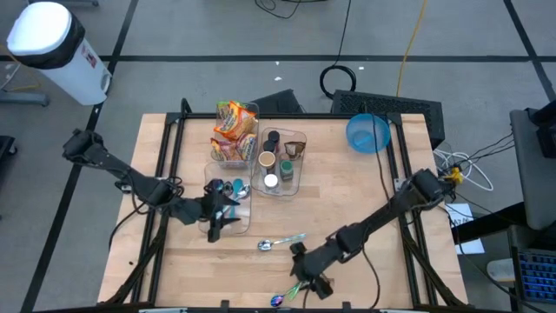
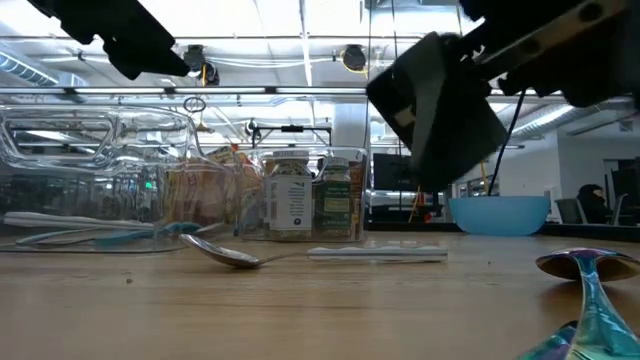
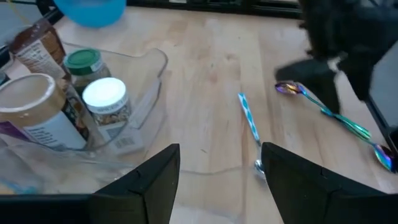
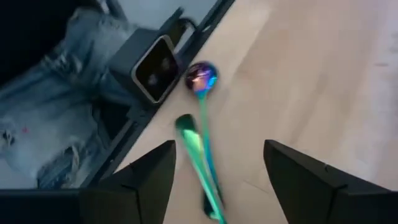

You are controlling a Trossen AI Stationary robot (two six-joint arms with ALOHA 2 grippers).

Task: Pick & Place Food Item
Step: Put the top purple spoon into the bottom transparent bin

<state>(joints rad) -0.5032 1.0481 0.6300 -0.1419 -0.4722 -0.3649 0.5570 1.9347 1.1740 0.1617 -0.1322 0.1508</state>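
Now, the right gripper hangs low at the table's near edge with its fingers spread wide, nothing between them, and the iridescent spoon lying right under the gap. That spoon sits just beside the little camera box at the table's lip, so a clumsy close here could flick it off the edge. Across the table the left gripper hovers at the front clear bin, fingers also apart and empty. The silver spoon with the blue striped handle lies loose on the wood between the two arms, easy to knock. The food itself is well away from both: the noodle packets stand in the far bin, the jars in the bin beside it, untouched. My worry is the left arm reaching over the bin walls, since they're clear and thin and a finger could catch a rim and drag the lot, toppling the jars
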